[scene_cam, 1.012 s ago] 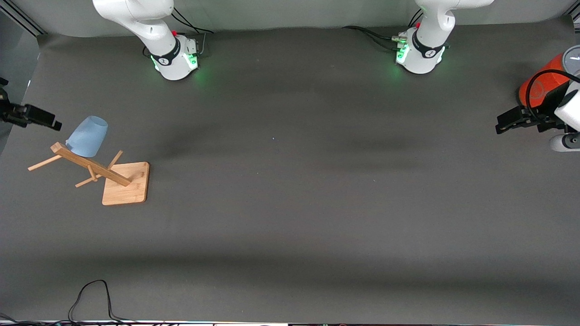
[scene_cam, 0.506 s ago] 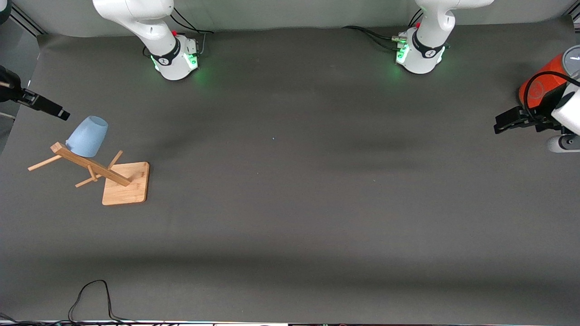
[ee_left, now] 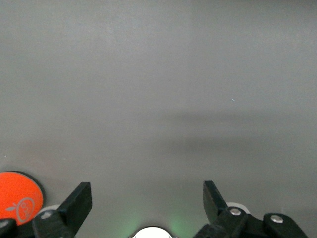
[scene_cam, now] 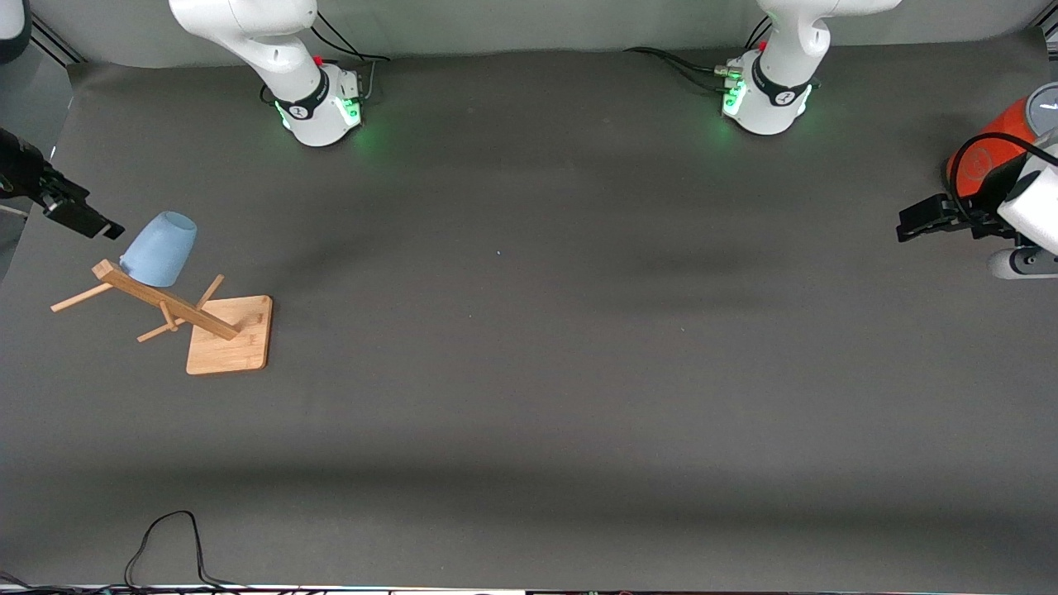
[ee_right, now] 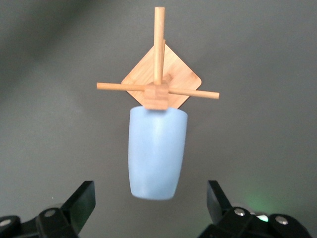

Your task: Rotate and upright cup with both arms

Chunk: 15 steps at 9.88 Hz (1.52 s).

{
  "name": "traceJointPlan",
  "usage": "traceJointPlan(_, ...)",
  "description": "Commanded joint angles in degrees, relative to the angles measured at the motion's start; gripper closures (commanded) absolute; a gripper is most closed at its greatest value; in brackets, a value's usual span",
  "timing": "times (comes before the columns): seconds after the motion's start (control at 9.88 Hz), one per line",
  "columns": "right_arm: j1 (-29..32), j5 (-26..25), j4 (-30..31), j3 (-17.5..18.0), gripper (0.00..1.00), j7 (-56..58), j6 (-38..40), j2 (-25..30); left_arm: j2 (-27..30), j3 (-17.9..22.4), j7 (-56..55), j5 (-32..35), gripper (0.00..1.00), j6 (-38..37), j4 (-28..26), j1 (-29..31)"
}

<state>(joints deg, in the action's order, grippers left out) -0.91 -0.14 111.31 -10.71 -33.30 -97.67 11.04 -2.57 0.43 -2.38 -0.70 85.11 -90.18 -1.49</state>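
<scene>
Moved closer, the right end effector [scene_cam: 83, 221], fingers apart, lines up with the cup [scene_cam: 157, 247] hung mouth-down on a wooden rack [scene_cam: 198, 318]; the left end effector [scene_cam: 930, 219] waits, fingers apart.

Even overhead light, soft broad shadows, sharp focus.

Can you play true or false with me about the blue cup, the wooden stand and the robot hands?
1. The cup hangs on the wooden stand. True.
2. The right tool is squeezing the cup. False: it is open beside the cup, not touching.
3. The left tool is open. True.
4. The left tool holds the orange can. False: it holds nothing and waits beside the can.
5. The cup's opening faces up. False: it hangs tilted, bottom end highest.
</scene>
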Motion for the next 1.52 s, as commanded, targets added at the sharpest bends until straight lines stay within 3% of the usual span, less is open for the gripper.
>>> traceJointPlan(0.0, -0.23, 0.22, 3.89, -0.11, 0.00, -1.06, -5.57, -1.02, 0.55, 0.09, 0.71, -0.17, 0.00, -0.82, -0.17, -0.44)
traceJointPlan(0.4, -0.15, 0.40, 10.41, -0.19, 0.00, -0.89, -13.93, -1.54, 0.55, 0.09, 0.71, -0.26, 0.00, -0.82, -0.17, -0.36)
traceJointPlan(1.11, -0.06, 1.02, 12.17, -0.37, 0.00, -0.80, -14.04, -3.92, 0.81, 0.09, 1.14, -0.35, 0.00, -0.91, -0.09, -0.09)
traceJointPlan(1.21, -0.06, 1.02, 12.17, -0.37, 0.08, -0.80, -14.04, -3.92, 0.90, 0.09, 1.06, -0.35, 0.00, -1.26, -0.09, -0.09)
traceJointPlan(1.32, -0.06, 0.93, 12.09, -0.37, 0.28, -0.80, -13.95, -3.92, 0.90, 0.09, 1.14, -0.44, 0.00, -1.52, 0.00, -0.09)
traceJointPlan(1.42, -0.06, 0.93, 12.00, -0.37, 0.37, -0.54, -13.95, -3.83, 0.98, 0.09, 1.14, -0.44, 0.00, -1.70, 0.00, -0.18)
